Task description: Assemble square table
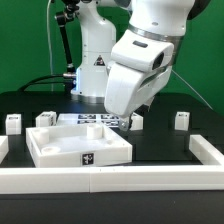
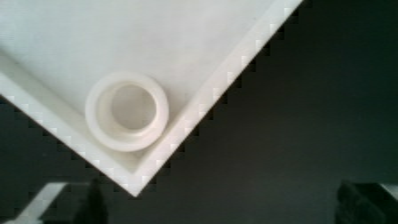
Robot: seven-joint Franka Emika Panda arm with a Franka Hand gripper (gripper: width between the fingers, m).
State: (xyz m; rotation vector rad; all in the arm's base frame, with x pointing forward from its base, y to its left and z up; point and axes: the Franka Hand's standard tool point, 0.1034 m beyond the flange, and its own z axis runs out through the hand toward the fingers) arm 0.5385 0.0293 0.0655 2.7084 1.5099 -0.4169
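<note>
So, gripper: wide open, empty, above a corner of the top
top: near side, toward the exterior view's left
legs: lying loose around it

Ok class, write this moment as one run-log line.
end effector: open, empty, over table top corner | corner socket: empty | legs: loose, unattached
</note>
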